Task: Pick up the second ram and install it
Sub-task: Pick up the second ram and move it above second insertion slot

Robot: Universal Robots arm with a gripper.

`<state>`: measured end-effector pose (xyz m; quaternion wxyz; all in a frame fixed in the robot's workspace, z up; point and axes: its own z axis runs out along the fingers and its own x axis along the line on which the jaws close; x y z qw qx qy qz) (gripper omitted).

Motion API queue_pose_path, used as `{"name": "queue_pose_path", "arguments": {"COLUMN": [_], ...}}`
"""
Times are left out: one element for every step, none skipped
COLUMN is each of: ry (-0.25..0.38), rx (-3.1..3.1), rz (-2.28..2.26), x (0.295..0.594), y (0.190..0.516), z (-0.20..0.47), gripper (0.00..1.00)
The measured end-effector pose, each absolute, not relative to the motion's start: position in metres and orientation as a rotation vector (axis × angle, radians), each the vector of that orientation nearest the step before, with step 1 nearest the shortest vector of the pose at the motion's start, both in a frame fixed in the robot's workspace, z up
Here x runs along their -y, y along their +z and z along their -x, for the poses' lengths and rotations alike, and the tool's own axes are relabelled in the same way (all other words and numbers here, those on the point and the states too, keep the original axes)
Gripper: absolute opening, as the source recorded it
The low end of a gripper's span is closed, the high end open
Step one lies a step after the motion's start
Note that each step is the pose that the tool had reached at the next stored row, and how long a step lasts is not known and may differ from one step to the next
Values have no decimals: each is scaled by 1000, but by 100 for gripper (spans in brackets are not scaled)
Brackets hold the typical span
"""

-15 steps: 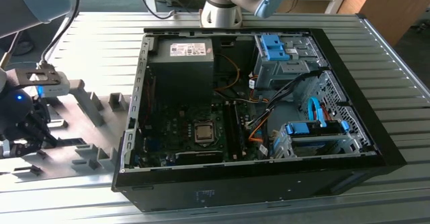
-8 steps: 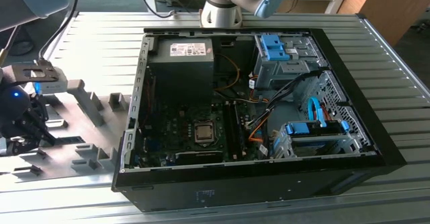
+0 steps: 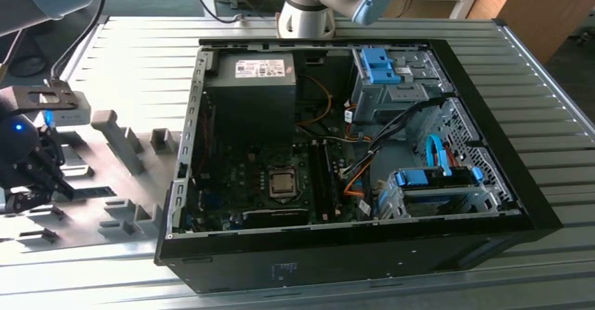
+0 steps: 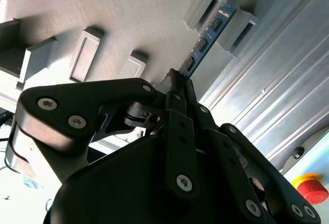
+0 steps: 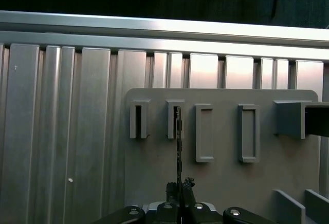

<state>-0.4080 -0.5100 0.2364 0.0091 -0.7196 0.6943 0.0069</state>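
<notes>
Second wrist view shows the gripper clenched on the near end of the ram; it pinches the flat faces, probably so the stick cannot twist; the ram is held on edge, its far end free in the air above the plate, clear of the slotted grey holders; farther off, in the exterior view, the open case lies well apart.

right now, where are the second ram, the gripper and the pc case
second ram [image 4: 205,40]: second wrist view, middle of its chip-studded face
gripper [image 4: 180,82]: second wrist view, where the jaws close on the ram's end
pc case [image 3: 325,272]: exterior view, its black outer side wall
</notes>
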Motion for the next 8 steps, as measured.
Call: {"name": "queue_pose_path", "arguments": {"ry": [22, 22, 22, 22, 22, 22, 22, 22], "rx": [-2169, -2169, -2169, -2169, -2169, -2169, -2169, -2169], "rz": [2248, 2248, 2248, 2248, 2248, 2248, 2248, 2248], "x": [510, 510, 510, 510, 510, 510, 510, 510], "y": [237, 238, 239, 240, 241, 242, 242, 243], "z": [408, 408, 408, 408, 408, 408, 408, 408], "gripper": [14, 14, 14, 14, 14, 14, 14, 14]}}
